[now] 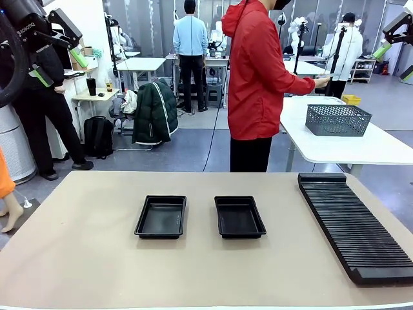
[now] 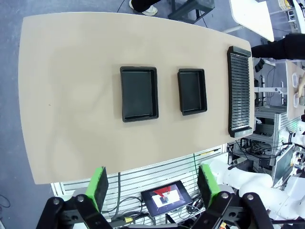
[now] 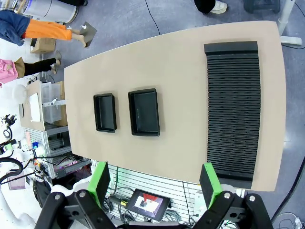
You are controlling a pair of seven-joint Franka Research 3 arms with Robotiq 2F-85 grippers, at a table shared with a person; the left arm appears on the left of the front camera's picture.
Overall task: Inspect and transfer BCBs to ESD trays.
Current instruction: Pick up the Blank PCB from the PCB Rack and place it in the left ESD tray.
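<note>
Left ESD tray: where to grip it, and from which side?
Grip the left ESD tray by its flared rim, midway along the near short side, coming down from above, one finger inside the wall and one outside. It lies flat and empty on the table, probably too wide to span.

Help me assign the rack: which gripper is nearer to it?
Right. The right gripper hangs high on the rack side of the table; the left gripper hangs high on the opposite side, beyond both trays.
</note>
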